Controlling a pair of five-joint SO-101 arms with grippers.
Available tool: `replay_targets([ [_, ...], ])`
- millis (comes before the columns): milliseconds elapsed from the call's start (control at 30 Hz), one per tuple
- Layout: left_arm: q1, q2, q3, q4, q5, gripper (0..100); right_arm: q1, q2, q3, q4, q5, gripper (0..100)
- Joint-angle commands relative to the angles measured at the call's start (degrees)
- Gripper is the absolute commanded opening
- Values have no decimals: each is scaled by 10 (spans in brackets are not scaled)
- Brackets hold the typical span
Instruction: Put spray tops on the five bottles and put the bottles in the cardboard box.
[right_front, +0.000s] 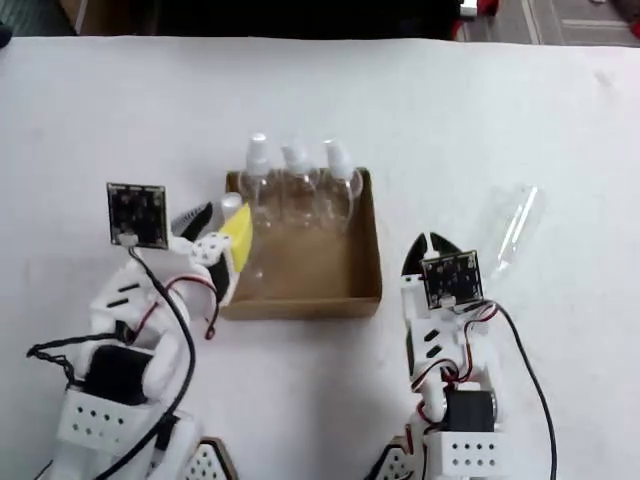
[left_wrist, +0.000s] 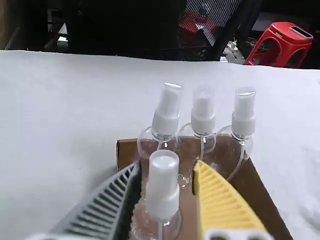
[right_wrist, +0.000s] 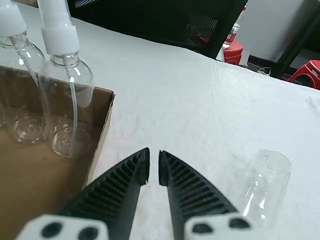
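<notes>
Bottle (left_wrist: 162, 192) base hidden between left jaws open around it; right jaws together; capless bottle (right_wrist: 265, 185) cut off.

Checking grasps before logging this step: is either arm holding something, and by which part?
The left gripper holds nothing; its jaws stand open around a spray-topped bottle. The right gripper holds nothing.

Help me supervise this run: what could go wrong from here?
The fourth bottle between the open left jaws stands at the left wall of the cardboard box, near the three standing bottles; the gripper moving away could catch the wall or topple a neighbour. The clear bottle lies on its side near the right gripper and may roll when grasped.
</notes>
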Motion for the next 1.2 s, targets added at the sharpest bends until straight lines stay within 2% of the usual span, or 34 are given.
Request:
replay_targets([
  [0,0,-7,-84,79,3,163,-2,-6,4,-4,7,24],
  [133,-24,-21,-105,105,5,198,-1,-6,4,-4,7,24],
  [333,-145,-113,-84,91,7,210,-1,-7,4,-4,7,24],
  [467,-217,-153,27,-20,18,210,-3,-7,4,-4,7,24],
  [567,-218,-146,90,-112,4,210,-4,-7,4,-4,7,24],
  [767,-218,-46,52,-120,-3,210,-4,-7,4,-4,7,24],
  [1067,-230,215,-68,-119,-4,210,-4,-7,4,-4,7,24],
  [1167,-229,228,-76,-119,-5,210,-4,-7,4,-4,7,24],
])
